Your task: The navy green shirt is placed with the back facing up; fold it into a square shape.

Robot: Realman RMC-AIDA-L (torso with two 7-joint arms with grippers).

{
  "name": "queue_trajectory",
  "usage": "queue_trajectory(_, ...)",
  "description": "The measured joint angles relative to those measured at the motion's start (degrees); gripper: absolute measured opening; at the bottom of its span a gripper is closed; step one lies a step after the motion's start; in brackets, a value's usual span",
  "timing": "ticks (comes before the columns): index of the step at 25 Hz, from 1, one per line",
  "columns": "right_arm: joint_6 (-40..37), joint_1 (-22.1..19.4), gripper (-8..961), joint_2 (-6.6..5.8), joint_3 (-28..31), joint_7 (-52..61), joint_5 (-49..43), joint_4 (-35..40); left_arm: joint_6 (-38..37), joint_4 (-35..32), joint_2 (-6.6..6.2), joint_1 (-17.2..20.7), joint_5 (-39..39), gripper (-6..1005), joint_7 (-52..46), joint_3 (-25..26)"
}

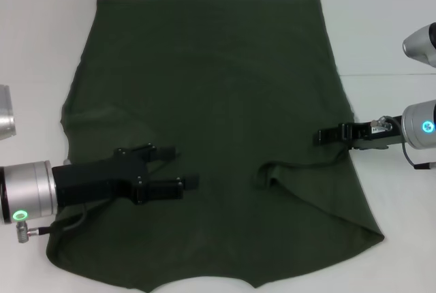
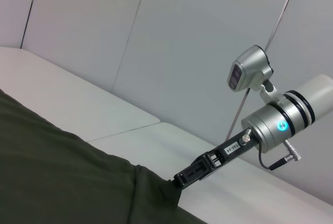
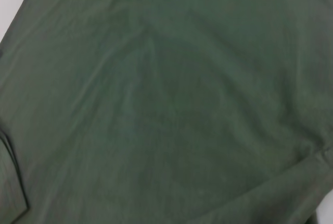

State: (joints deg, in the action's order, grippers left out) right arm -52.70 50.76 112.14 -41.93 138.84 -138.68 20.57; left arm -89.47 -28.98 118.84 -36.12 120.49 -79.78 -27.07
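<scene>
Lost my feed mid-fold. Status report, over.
Left gripper open over the navy green shirt, near side. Right gripper at the shirt's right edge. Shirt lies mostly flat, back up. No obstruction seen.

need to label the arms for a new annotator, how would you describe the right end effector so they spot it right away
Start from the navy green shirt spread flat over the white table. Follow its right edge to about mid-height: the right end effector is the slim black one reaching in sideways from a silver wrist, its tip at the cloth's edge. The left end effector is bulkier, with two spread fingers well over the shirt.
</scene>
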Motion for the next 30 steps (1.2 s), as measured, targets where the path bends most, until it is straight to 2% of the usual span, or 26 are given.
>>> queue_trajectory(20,0.1,-0.2,734,0.0,0.0,0.6,-0.1,-0.1,0.0,0.0,0.08,0.0,0.0,942,0.0,0.0)
queue_trajectory(26,0.3,-0.3,613,0.0,-0.1,0.8,-0.2,-0.1,0.0,0.0,0.06,0.0,0.0,942,0.0,0.0)
queue_trajectory(30,0.4,-0.3,414,0.0,0.0,0.8,-0.2,-0.1,0.0,0.0,0.02,0.0,0.0,942,0.0,0.0)
